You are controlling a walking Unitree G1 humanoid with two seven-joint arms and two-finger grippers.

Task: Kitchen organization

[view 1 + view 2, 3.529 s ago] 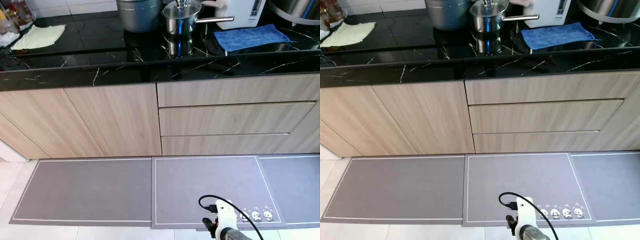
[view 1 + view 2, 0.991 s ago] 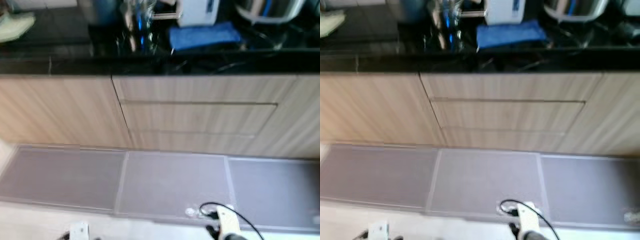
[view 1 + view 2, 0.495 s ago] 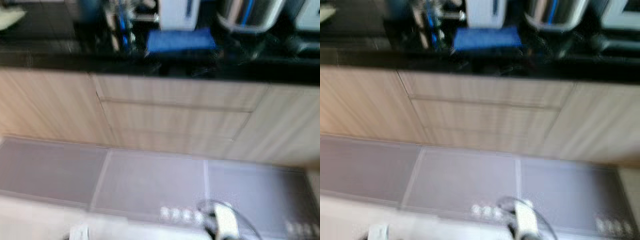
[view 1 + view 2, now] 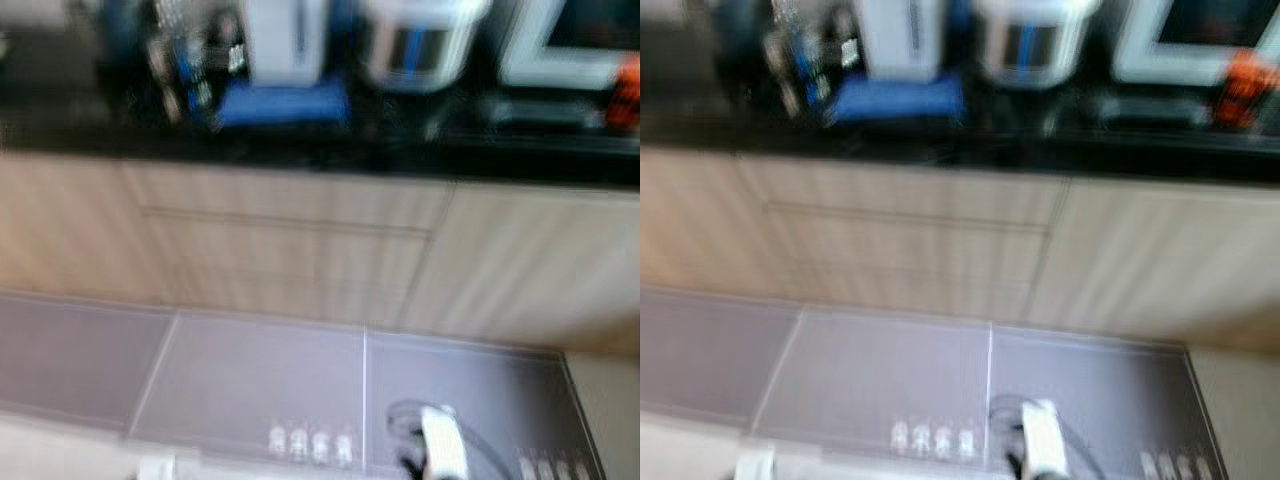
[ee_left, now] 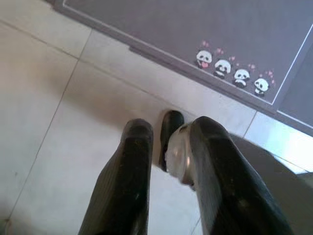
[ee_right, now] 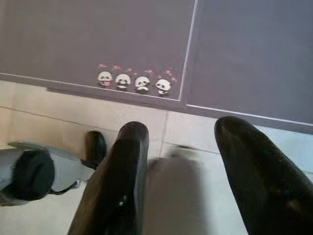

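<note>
The kitchen is seen blurred from the head views: a long black countertop (image 4: 300, 150) runs across the top, and below it stand pale wood cabinets (image 4: 520, 260) with drawers (image 4: 290, 250) at the middle. On the floor before them lie grey mats (image 4: 260, 370) edge to edge, over pale tiles (image 5: 44, 122).

On the countertop, near its back edge, stand a white framed appliance (image 4: 570, 45) at the right, then a round silver cooker (image 4: 415, 40), then a white box-shaped appliance (image 4: 285, 40). A blue cloth (image 4: 285, 105) lies in front of the white box, close to the front edge. A small orange thing (image 4: 625, 90) is at the far right; I cannot tell what it is.

The wrist views are sharp and show what the head views blur: 4 small panda pictures (image 5: 232, 73) printed along the mat's edge. The left gripper (image 5: 166, 134) and the right gripper (image 6: 181, 134) both hang over the tiles, each with its 2 black fingers apart and holding nothing.
</note>
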